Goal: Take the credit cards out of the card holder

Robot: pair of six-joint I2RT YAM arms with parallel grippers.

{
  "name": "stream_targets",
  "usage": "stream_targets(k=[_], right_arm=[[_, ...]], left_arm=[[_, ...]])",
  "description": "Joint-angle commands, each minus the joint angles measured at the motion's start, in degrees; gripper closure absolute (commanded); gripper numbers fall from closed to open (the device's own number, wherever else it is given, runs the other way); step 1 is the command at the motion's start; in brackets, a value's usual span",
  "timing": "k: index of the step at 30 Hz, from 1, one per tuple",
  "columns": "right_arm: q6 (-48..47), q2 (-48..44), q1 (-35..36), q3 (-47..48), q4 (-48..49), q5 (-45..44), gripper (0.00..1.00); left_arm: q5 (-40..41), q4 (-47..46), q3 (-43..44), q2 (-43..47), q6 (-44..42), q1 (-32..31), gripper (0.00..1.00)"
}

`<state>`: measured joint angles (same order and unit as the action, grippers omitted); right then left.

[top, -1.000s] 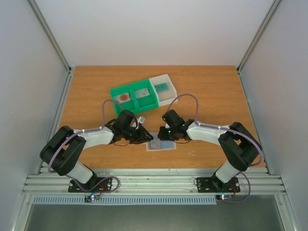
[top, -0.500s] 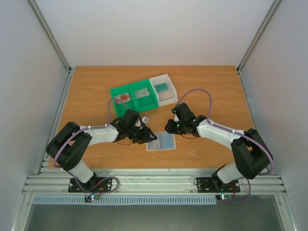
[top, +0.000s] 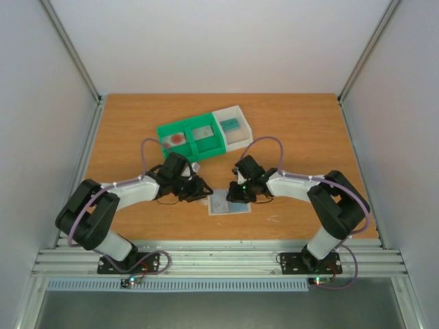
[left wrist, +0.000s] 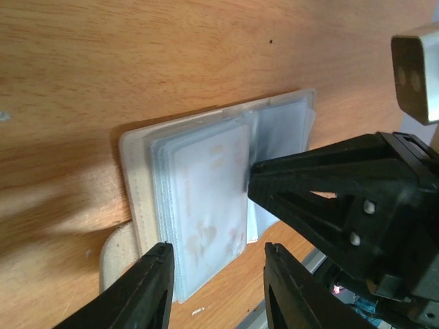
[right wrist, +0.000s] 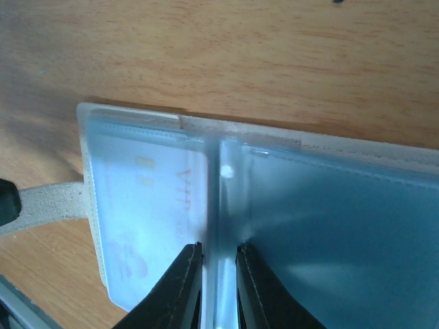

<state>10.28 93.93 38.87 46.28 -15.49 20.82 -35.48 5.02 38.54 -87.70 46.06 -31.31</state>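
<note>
Holder (top: 230, 203) is lying open on the table (top: 309, 137) between both grippers, its clear sleeves (left wrist: 281, 137) facing up. I am reading the right gripper (right wrist: 219, 250) as all but closed, its jaws pinching the centre fold of the sleeves. The left gripper (left wrist: 218, 255) is standing spread, straddling the end of the left sleeve stack beside the tab (left wrist: 116, 257) and gripping nothing. A pale card (right wrist: 147, 205) is sitting inside the left sleeve. A red-circle card (top: 177, 138) and a grey card (top: 204, 133) are lying in the green tray (top: 190, 139). A teal card (top: 231, 124) is lying in the white tray (top: 239, 138).
</note>
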Motion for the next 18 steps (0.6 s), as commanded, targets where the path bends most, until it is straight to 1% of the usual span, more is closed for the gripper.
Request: stream_targets(k=[1,4,6,10,13,16,18], right_arm=[[0.6,2.6,0.7,1.1,-0.5,-0.9,0.88],[0.3,3.6,0.6,0.3,-0.6,-2.6,0.97],[0.1,4.4,0.6,0.1,-0.6,-3.2,0.99],[0.4,5.3,0.6,-0.9,0.3,-3.6,0.99],[0.3,4.2,0.6,-0.9,0.2,-2.9,0.98],[-0.3,2.0,0.6,0.7,-1.1,-1.0,0.95],[0.0,1.2,0.6,2.0,-2.1,0.8,0.93]], left_arm=[[-0.9,0.5,-1.5,2.3,-1.1,0.4,0.61],[-3.2,-3.5,-2.9,2.1,0.3,0.4,0.56],[-4.1,-6.5,-3.2,1.5,1.0,0.4,0.53],[-3.0,-7.1,-2.7,0.6,0.5,0.4,0.5],[-3.1,-8.3,-2.7,-0.1,1.0,0.7,0.5],[-3.3,-10.2,-4.4,-0.7,2.1,1.9,0.5],[-2.5,-9.7,-5.5,-1.1,2.4,3.5,0.52]])
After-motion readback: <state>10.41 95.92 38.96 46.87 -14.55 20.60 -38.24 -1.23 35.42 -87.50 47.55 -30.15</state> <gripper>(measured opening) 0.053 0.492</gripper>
